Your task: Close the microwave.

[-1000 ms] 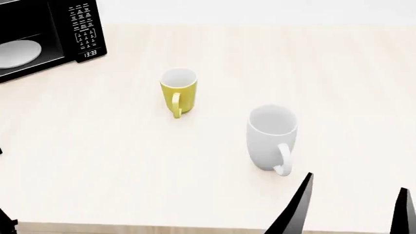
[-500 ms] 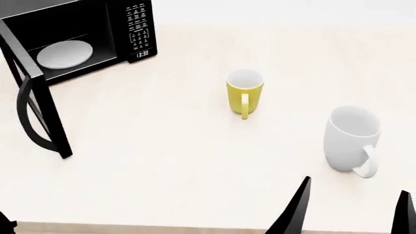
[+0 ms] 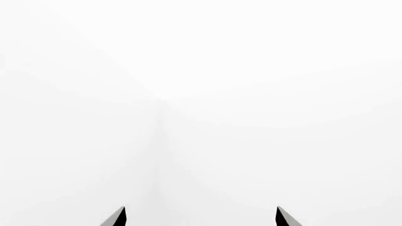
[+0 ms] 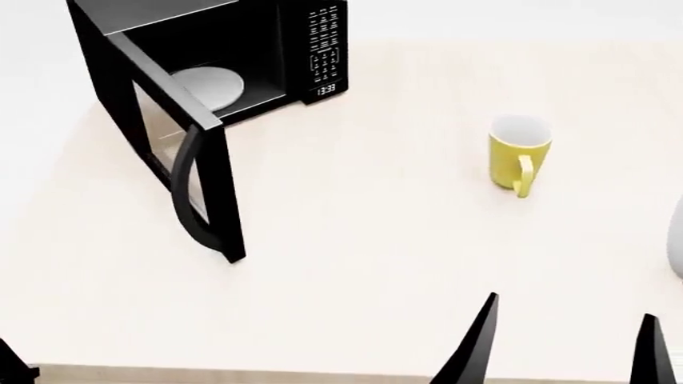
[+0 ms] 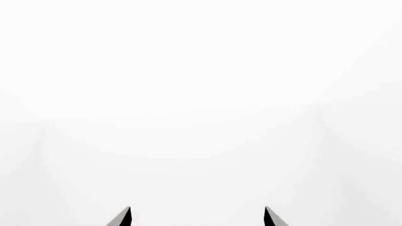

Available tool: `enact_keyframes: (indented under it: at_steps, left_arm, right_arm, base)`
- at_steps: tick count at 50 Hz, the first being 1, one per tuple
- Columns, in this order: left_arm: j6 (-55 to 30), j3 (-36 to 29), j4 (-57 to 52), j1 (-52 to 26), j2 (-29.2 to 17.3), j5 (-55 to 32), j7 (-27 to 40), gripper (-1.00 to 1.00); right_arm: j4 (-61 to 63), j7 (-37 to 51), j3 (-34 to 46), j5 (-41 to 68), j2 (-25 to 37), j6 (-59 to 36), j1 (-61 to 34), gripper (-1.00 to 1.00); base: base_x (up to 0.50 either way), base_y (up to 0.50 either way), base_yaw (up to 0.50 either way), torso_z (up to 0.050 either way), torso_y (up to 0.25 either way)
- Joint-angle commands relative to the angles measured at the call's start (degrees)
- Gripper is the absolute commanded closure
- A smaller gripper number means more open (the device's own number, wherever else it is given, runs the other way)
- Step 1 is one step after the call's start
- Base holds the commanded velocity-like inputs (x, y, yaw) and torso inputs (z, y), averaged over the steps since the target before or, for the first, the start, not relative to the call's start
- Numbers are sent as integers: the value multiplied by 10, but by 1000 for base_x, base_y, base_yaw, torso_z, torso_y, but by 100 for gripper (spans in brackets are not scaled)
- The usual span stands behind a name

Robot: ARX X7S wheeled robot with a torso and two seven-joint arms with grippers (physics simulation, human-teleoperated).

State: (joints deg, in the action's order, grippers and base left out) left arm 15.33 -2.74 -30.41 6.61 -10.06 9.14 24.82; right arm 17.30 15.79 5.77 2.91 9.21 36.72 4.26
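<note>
At the far left corner of the counter (image 4: pixel 353 264), the microwave (image 4: pixel 267 48) is sitting with its door (image 4: pixel 176 152) swinging wide open, the panel jutting out toward the robot at a steep angle. Its curved black handle (image 4: pixel 190 196) is bowing off the outer face of the door, and the white turntable plate (image 4: pixel 213 86) is showing inside the dark cavity. The keypad (image 4: pixel 325 52) is facing forward on the right side of the body, with white lettering and a small clock readout beneath it.

Well off to the right of the microwave, a yellow mug (image 4: pixel 519 152) is standing upright on the pale counter, its handle pointing toward the robot. A sliver of a grey-white mug (image 4: pixel 677 252) is peeking in at the right edge of the head view. Neither mug is lying in the sweep of the door; the wood between the door and the cavity is showing bare.

The right tool (image 4: pixel 561 352) is rising from the bottom of the head view as two dark fingertips (image 4: pixel 475 348) held apart, gripping nothing. The right wrist view is showing the same spread tips (image 5: pixel 124 217) against blank white. The left tool (image 3: pixel 201 217) is likewise spread, its two tips showing apart in the left wrist view against featureless white. Both tools are staying well apart from the microwave.
</note>
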Motion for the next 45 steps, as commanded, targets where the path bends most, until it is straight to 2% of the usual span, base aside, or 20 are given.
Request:
enact_keyframes:
  at_steps: [1,16,25,45]
  left_arm:
    - [-8,1,2,-2,2,13,-1,-100]
    - [-9,-5,3,-2,-5,13,6,-100]
    - [-11,-10,4,-2,-9,11,8,-100]
    - [-14,-21,5,-2,-16,10,13,-100]
  right_arm:
    - [2,-4,-3,-6,-2,-5,1,-100]
    - [1,1,6,-15,4,-20,-1,-100]
    - [10,-18,31,14,19,-10,5,-100]
    - [9,-9,39,6,25,-34,3,-100]
  base:
    - [0,500,0,0,0]
    - [0,500,0,0,0]
    - [2,14,0,0,0]
    - [488,-22,0,0,0]
